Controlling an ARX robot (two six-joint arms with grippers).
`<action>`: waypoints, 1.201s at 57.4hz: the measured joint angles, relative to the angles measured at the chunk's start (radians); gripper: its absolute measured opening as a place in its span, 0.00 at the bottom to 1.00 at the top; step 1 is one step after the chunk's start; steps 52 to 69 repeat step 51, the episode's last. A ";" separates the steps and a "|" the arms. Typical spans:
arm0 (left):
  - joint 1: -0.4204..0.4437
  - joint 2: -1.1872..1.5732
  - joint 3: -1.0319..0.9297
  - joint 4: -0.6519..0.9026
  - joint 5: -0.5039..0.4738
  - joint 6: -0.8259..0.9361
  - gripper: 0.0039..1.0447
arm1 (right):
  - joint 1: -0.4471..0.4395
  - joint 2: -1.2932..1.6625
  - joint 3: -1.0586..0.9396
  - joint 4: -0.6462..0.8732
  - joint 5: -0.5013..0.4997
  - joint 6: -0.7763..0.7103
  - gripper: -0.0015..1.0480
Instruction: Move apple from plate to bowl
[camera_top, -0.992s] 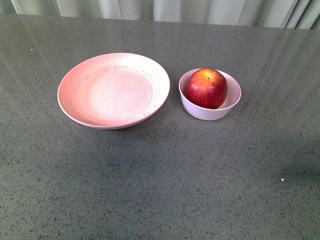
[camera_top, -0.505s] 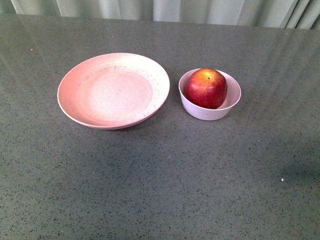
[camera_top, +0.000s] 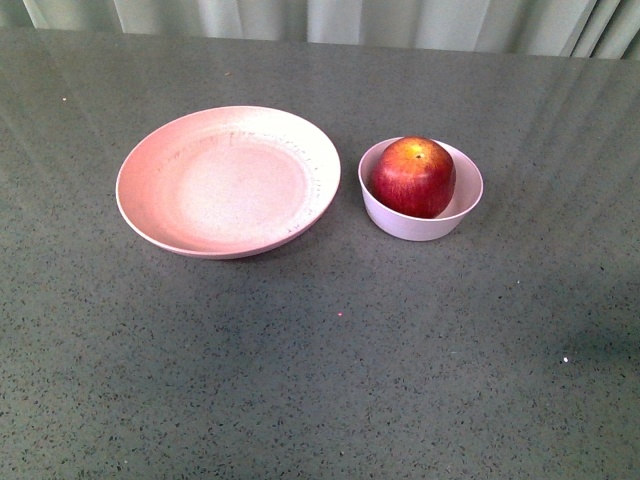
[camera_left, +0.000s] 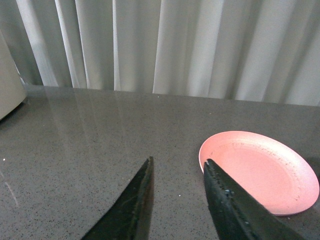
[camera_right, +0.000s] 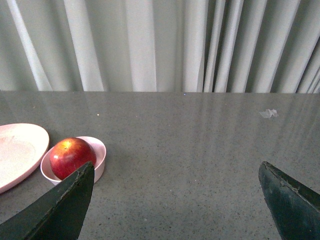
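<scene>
1. The left gripper (camera_left: 177, 167) has its jaws a little apart and holds nothing; the right gripper (camera_right: 175, 180) is spread wide and also holds nothing.
2. Both hang above the table (camera_top: 330, 380), well apart from the dishes.
3. The apple (camera_top: 413, 176) sits in the bowl (camera_top: 400, 224), just beside the bare plate (camera_top: 165, 165).
4. The apple looks firm, smooth and moderately heavy; I would grip across its widest part.
</scene>
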 joint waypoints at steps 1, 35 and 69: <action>0.000 0.000 0.000 0.000 0.000 0.000 0.39 | 0.000 0.000 0.000 0.000 0.000 0.000 0.91; 0.000 0.000 0.000 0.000 0.000 0.002 0.92 | 0.000 0.000 0.000 0.000 0.000 0.000 0.91; 0.000 0.000 0.000 0.000 0.000 0.002 0.92 | 0.000 0.000 0.000 0.000 0.000 0.000 0.91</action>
